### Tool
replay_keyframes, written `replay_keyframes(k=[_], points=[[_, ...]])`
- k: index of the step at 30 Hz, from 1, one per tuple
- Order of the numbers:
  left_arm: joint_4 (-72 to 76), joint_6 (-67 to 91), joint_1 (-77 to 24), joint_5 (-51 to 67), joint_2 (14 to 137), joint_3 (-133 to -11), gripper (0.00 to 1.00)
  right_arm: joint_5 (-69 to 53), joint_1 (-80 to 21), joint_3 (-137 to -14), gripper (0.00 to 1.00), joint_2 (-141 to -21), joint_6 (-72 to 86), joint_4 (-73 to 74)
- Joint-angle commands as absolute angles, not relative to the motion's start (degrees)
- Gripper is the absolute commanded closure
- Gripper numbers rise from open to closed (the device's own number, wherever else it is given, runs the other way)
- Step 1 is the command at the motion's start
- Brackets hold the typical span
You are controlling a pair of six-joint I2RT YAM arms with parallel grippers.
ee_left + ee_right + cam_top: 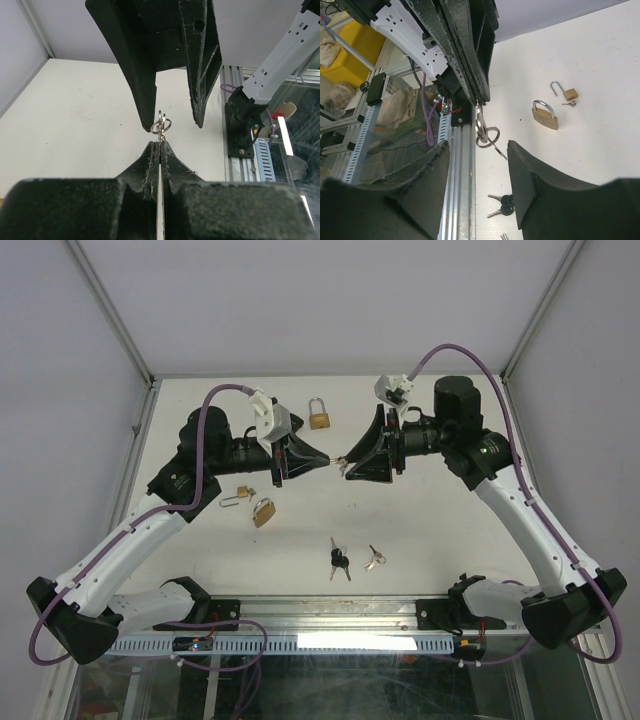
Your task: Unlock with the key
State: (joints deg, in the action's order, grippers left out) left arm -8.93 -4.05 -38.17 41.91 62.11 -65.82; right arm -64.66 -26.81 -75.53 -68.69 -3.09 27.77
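Noting both arms meeting nose to nose in mid-air over the middle of the table.

- The left gripper is clenched on the key, with the blade pinched flat between its tips. The ring end sticks out past them toward the other arm.
- The right gripper is spread wide, one finger on either side of the ring. We see no contact.
- The key's long axis runs along the line joining the two grippers, crosswise in the top view. It points straight into the right gripper's gap.
- We read this as a handover or regrip. The right fingers would have to close across that axis without knocking the ring.
- The brass padlock sits shut on the table, below and toward the left arm's side.
- The small padlock is just beside it, with its shackle swung open.
- The far padlock lies beyond the grippers.
- The left arm is nearer the first two locks. We cannot tell which one is meant.
- The spare keys lie nearer the bases.
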Motion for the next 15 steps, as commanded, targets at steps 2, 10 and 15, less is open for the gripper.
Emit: replay_keyframes(k=[2, 10, 15], points=[[-5.1, -3.4, -38.1, 40.3, 61.2, -67.5, 1.0, -67.8, -26.5, -73.1, 0.51, -68.0, 2.1, 20.4], [-3.5, -1.5, -38.1, 40.3, 61.6, -67.5, 1.0, -66.5, -26.9, -65.8, 0.69, -65.4, 12.4, 6.5], [-3.5, -1.4, -38.1, 40.6, 61.6, -67.4, 1.0, -66.1, -26.9, -65.8, 0.62, -64.9, 12.5, 6.3]])
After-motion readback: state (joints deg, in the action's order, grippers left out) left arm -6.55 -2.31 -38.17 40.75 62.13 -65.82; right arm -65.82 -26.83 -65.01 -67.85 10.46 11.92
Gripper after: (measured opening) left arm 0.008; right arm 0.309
